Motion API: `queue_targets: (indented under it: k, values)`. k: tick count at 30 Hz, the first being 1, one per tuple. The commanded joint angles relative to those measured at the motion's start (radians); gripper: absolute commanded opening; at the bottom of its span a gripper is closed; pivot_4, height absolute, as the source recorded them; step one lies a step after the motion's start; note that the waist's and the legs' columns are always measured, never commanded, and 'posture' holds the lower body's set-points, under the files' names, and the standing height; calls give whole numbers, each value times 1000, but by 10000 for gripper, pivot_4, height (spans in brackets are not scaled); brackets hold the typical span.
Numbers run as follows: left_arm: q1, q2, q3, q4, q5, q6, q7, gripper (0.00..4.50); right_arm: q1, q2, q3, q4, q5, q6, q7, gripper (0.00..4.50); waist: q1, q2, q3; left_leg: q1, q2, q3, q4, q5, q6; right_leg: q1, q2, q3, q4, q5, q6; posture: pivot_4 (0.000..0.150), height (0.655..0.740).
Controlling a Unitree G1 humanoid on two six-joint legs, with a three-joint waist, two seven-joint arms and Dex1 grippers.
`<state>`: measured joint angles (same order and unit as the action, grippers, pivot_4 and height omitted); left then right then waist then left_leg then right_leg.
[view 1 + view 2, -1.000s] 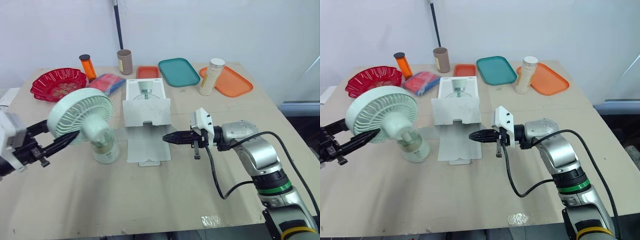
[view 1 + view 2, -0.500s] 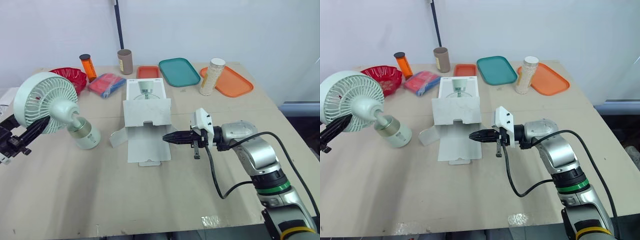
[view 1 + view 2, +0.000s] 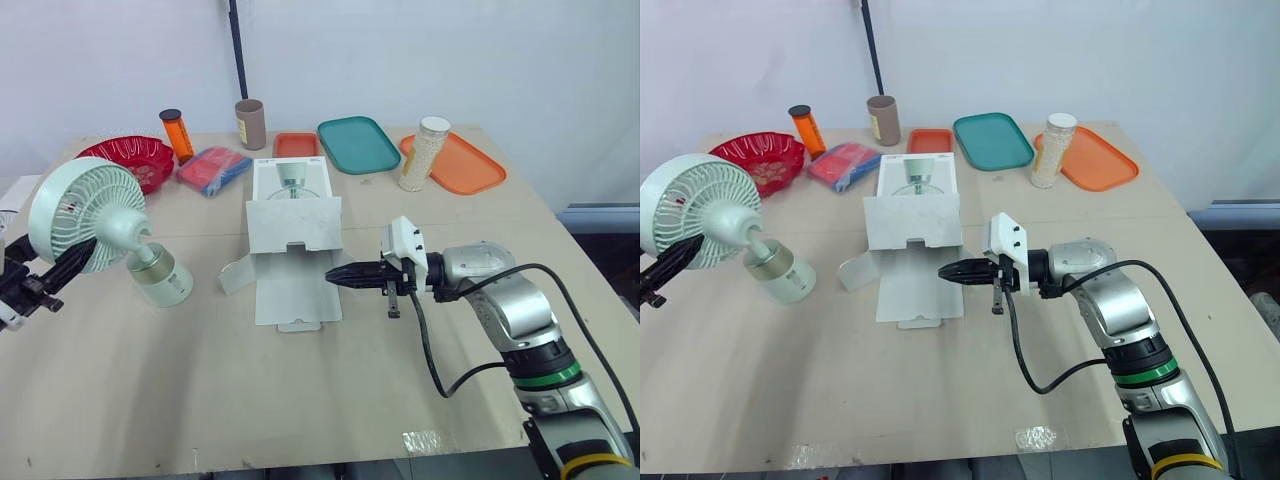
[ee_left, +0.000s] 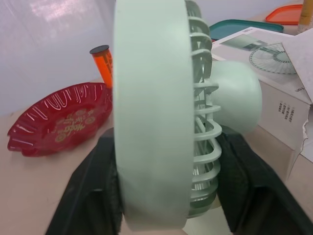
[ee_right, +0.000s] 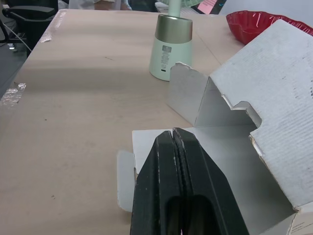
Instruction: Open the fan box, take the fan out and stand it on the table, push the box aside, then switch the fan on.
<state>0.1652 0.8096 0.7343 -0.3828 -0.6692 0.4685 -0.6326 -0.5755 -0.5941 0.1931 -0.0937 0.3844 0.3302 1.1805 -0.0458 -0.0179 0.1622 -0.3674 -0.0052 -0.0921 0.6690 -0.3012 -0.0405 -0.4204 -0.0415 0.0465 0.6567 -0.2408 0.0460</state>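
At my left side, the left gripper (image 3: 80, 258) is clamped on the fan (image 3: 78, 215). In the left wrist view one black finger (image 4: 90, 193) presses the front of the pale green head and the other sits behind the grille. The fan leans over toward my left, its stem angling down to the gold-banded base (image 3: 160, 281), which is at the tabletop near the left edge of the table (image 3: 300, 400). I cannot tell whether the base sits flat.

The right gripper (image 3: 335, 275) has its two fingers pressed together with nothing between them. Its tip is just at the right edge of the long lid flap of the fan box (image 3: 292, 215).

The white box lies in the middle of the table, lid folded out toward me and a side flap (image 3: 232, 272) sticking out toward the fan.

Behind the fan is a red bowl (image 3: 125, 160). Along the far edge stand an orange bottle (image 3: 177, 133), a blue and red packet (image 3: 213, 167), a brown cup (image 3: 249, 123), a small orange tray (image 3: 296, 144), a teal tray (image 3: 357, 143), and a jar of white grains (image 3: 427, 152) beside an orange tray (image 3: 470, 165).
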Motion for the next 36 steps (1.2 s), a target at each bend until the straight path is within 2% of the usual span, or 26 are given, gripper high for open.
queue_targets:
  k: [1, 2, 3, 11, 16, 25, 34, 36]
  values:
    - [-13, 10, -7, -5, -8, 37, 7, 38800, 3, -3, -19, -29, 3, -3, -5, 0, 0, 0, 0, 0, 0, 0, 0, 0, 0, 0, 0, 0, 0, 0, 0, 1500, 7400]
    - [-15, 11, -8, -6, -3, 38, 4, 42851, 4, -4, -19, -30, 3, -2, -6, 0, 0, 0, 0, 0, 0, 0, 0, 0, 0, 0, 0, 0, 0, 0, 0, 1500, 7400]
    - [-17, 11, -6, -8, -3, 41, 1, 44334, 6, -5, -19, -32, 3, -2, -6, 0, 0, 0, 0, 0, 0, 0, 0, 0, 0, 0, 0, 0, 0, 0, 0, 1500, 7400]
    - [-39, -2, 11, -14, -11, 39, 7, 44334, 12, -3, -12, -30, -3, -6, -5, 0, 0, 0, 0, 0, 0, 0, 0, 0, 0, 0, 0, 0, 0, 0, 0, 1500, 7400]
    - [-79, -8, 67, -16, -61, 45, 29, 44334, 8, -1, -4, -21, -11, -11, 2, 0, 0, 0, 0, 0, 0, -1, 0, 0, 0, 0, 0, 0, 0, 0, 0, 1500, 7400]
    - [-203, -8, 183, -48, -239, 68, 121, 44334, -4, 8, -1, -6, -17, -16, 15, 0, 1, -1, 0, -1, 0, -1, 0, 0, -1, 0, 0, 0, 0, 0, 0, 1500, 7400]
    - [-375, 98, 60, -215, -446, 144, 221, 44334, -16, 30, -13, 5, -42, -24, -20, 0, 1, -1, -1, -1, 0, -1, 0, 1, -4, 0, 0, 0, 0, 0, 0, 1500, 7400]
    - [-353, 119, 11, -267, -468, 159, 168, 44334, -28, 43, -23, -1, -44, -10, -50, 0, -1, -1, 0, -1, 0, -1, 0, 1, -4, 0, 0, 0, 1, 0, 0, 1500, 7400]
